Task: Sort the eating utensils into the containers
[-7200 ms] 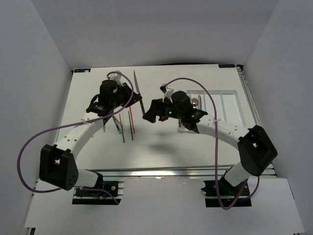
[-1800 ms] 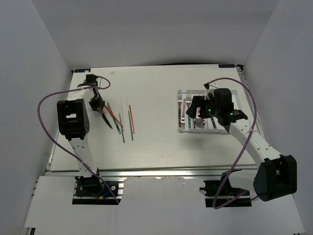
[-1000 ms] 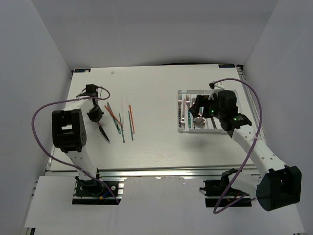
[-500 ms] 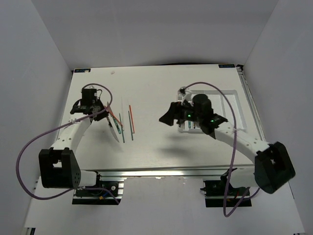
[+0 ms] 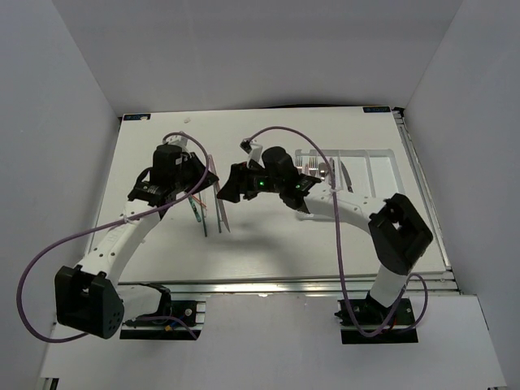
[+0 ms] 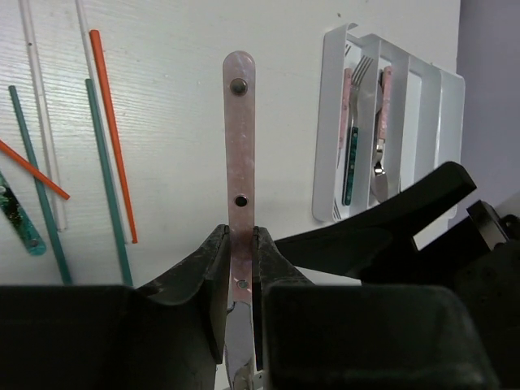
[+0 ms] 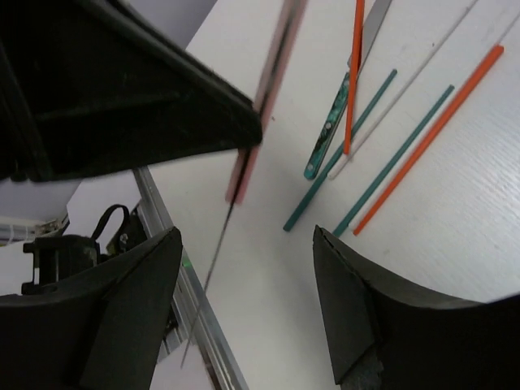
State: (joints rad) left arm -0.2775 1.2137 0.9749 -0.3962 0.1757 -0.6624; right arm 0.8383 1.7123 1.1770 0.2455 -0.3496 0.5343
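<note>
In the left wrist view, the left gripper (image 6: 240,245) is clamped low on the pink-handled knife (image 6: 239,138). The handle rises up the centre of the frame, free for another grasp. Red and green chopsticks (image 6: 112,138) lie loose at the left. At the upper right is the tray (image 6: 329,122), whose near compartments already hold forks and other pieces.

In the right wrist view, the right gripper (image 7: 245,244) is spread wide, with a finger in each lower corner. The knife hangs just beyond them, running from top centre downward, which looks like a handover being lined up.

In the top view, both grippers meet at the frame's centre, left of the tray. Passing the knife across probably lets the right arm reach the compartments.
</note>
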